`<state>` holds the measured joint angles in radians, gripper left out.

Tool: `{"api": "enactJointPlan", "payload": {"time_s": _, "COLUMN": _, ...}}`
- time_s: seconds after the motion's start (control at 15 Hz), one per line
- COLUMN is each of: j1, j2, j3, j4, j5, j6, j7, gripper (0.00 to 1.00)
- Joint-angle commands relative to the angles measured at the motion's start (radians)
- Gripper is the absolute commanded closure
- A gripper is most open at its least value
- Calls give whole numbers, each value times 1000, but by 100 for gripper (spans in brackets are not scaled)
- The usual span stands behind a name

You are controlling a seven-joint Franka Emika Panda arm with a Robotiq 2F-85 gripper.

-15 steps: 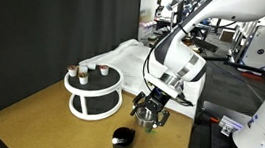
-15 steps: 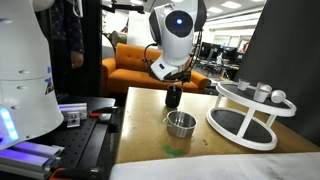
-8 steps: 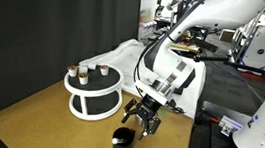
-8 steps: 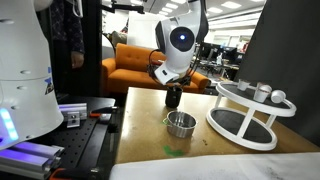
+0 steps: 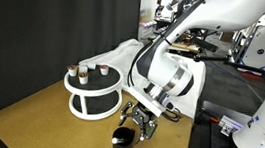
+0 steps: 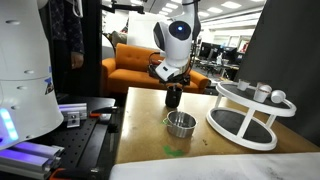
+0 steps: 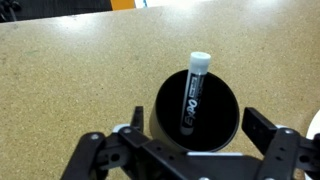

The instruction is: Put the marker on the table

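Observation:
In the wrist view the marker [image 7: 193,88], dark with a whitish cap, stands tilted inside a black cup [image 7: 222,125] on the tan wooden table [image 7: 70,70]. Its cap leans on the far rim. My gripper [image 7: 198,126] is open and hangs right above the cup, with one finger on either side and touching nothing. In an exterior view the gripper [image 5: 138,124] sits just above and behind the cup [image 5: 122,141], near the table's [image 5: 38,109] front edge. In the exterior view from the opposite side the gripper [image 6: 173,93] is at the table's far end, and the marker's pale top shows above the cup.
A white round two-tier stand [image 5: 94,92] with small objects on top stands beside the cup; it also shows in an exterior view [image 6: 248,115]. A metal bowl [image 6: 180,123] sits near the gripper. A white sheet [image 5: 125,55] covers the surface beyond the table.
The gripper has moved a little closer to the black cup and come lower. Its jaws stay open. The cup and marker have not moved.

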<state>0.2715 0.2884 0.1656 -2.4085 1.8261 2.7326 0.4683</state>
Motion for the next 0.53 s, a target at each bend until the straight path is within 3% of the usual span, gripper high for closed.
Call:
{"api": "enactJointPlan", "payload": {"time_s": 0.0, "j1": 18, "j2": 6, "j3": 22, "j4": 23, "j5": -90, "j6": 86, "j7": 91, "gripper": 26}}
{"api": "enactJointPlan", "payload": {"time_s": 0.33, "j1": 41, "j2": -3, "j3": 15, "j4": 27, "j5": -258, "j6": 95, "j7": 240, "gripper": 63}}
{"api": "enactJointPlan", "payload": {"time_s": 0.47, "j1": 33, "j2": 1, "j3": 20, "j4": 32, "j5": -308, "j6": 93, "j7": 281, "gripper": 70}}
